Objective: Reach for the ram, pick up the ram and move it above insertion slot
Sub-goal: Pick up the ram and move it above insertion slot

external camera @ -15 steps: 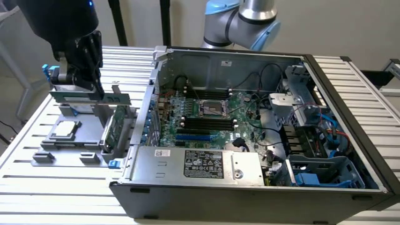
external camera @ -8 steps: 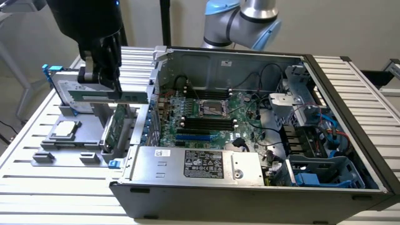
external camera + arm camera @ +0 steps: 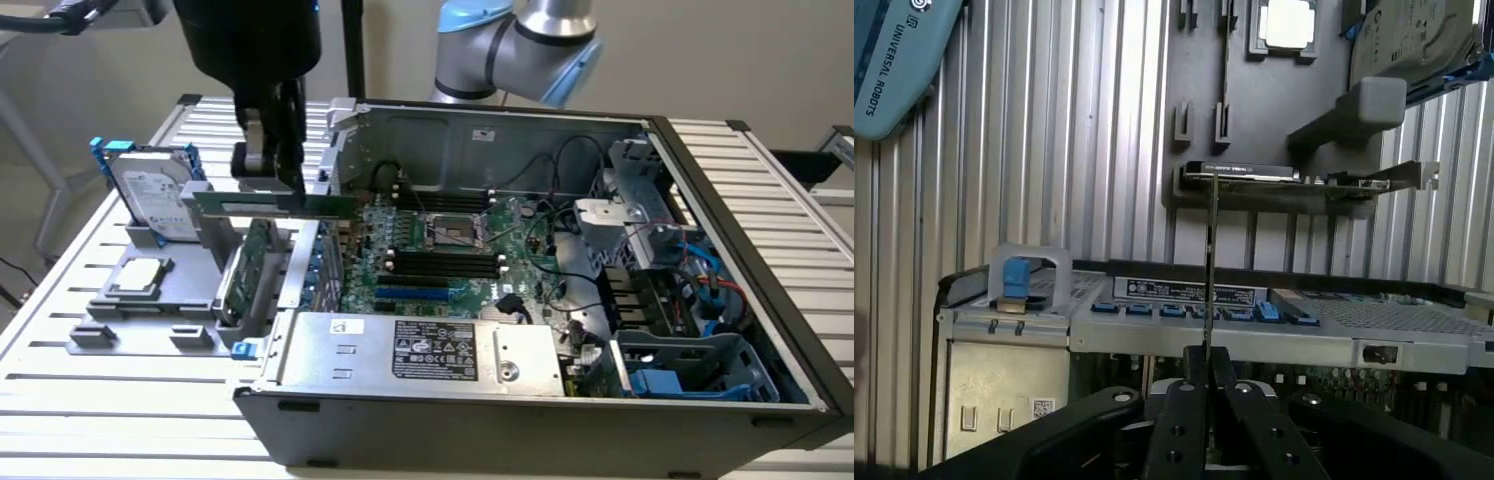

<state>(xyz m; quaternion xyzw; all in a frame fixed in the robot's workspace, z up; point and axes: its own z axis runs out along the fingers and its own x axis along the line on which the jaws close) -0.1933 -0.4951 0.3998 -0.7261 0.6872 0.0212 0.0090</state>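
The ram [image 3: 274, 205] is a thin green stick held flat in the air, over the edge of the open computer case [image 3: 534, 420]. The black gripper [image 3: 271, 165] is squeezed shut on it. From the wrist, the ram [image 3: 1210, 270] shows only its skinny edge. The long black insertion slot [image 3: 441, 262] lies inside the case, well apart.

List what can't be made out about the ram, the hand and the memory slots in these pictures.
1. Ram: the wrist view sees it edge-on, so its chips and contacts are hidden.
2. Hand: in the exterior view, its dark body hides where the pads meet the ram.
3. Insertion slots: in the exterior view, too small to tell how the latches stand.
4. Arm: cut off by the exterior view's top edge.
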